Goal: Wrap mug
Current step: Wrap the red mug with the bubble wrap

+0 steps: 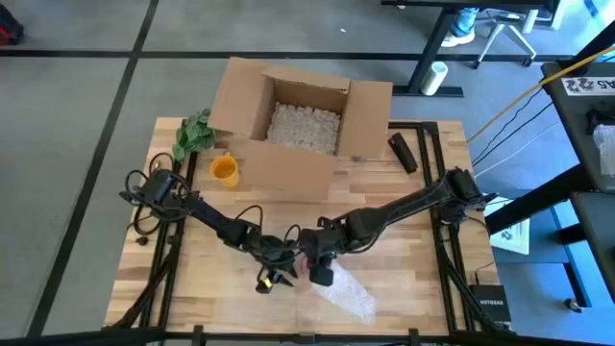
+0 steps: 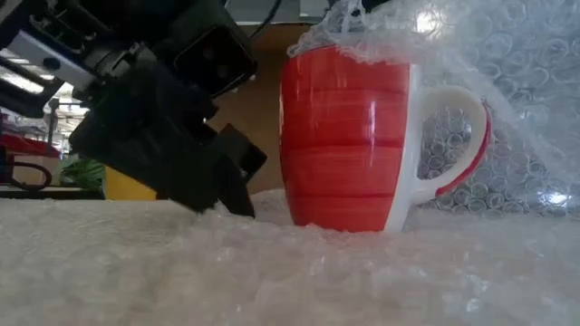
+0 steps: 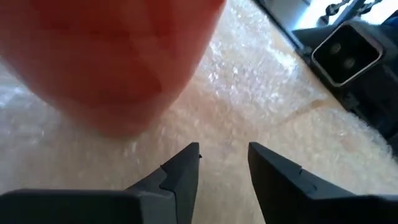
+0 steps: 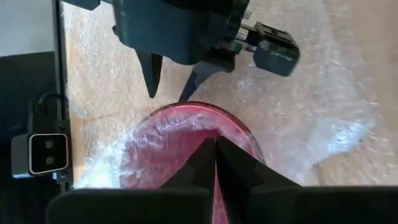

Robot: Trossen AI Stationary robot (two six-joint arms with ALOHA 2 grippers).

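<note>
Bubble wrap (image 2: 290,272) drapes the mug's rim; my right gripper (image 4: 215,163) pinches it overhead, left gripper (image 3: 224,168) parted; tucking comes next.

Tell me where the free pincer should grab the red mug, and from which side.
Probably the red mug by its lower wall, side-on, opposite the white handle. It stands upright, bubble wrap drapes its rim, and the open left pincer is already low beside it.

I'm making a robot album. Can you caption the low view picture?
Red mug standing upright on bubble wrap, wrap draped over its rim, left gripper low beside it.
</note>
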